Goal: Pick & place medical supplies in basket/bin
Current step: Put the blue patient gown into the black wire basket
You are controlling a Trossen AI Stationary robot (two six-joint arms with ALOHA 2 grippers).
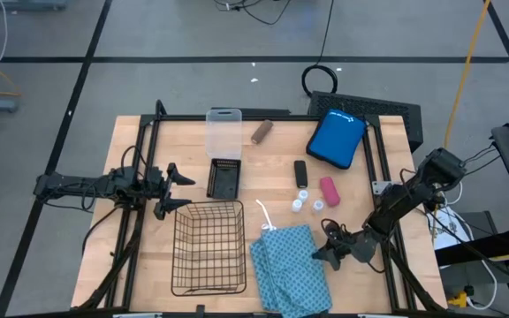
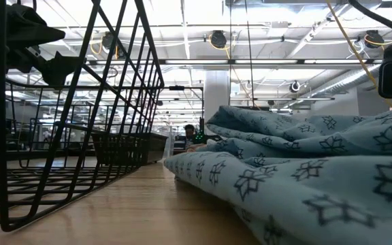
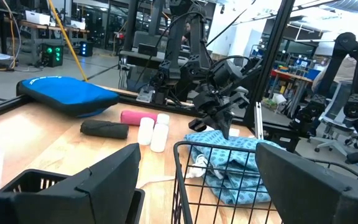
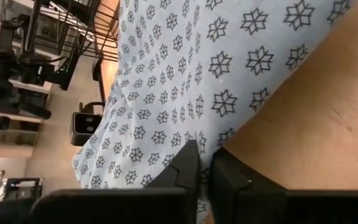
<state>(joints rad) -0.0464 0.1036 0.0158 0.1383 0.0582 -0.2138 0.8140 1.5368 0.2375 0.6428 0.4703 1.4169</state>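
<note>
On the table's front edge, the folded teal patterned cloth lay just right of the black wire-mesh basket, outside it. Right gripper sat at the cloth's right edge, fingers pinched together on the fabric. Left gripper hovered by the basket's far left corner, fingers spread wide, holding nothing. White-capped vials, pink roll and small black block lay behind the cloth; brown roll farther back. No readable writing or labels on any item.
</note>
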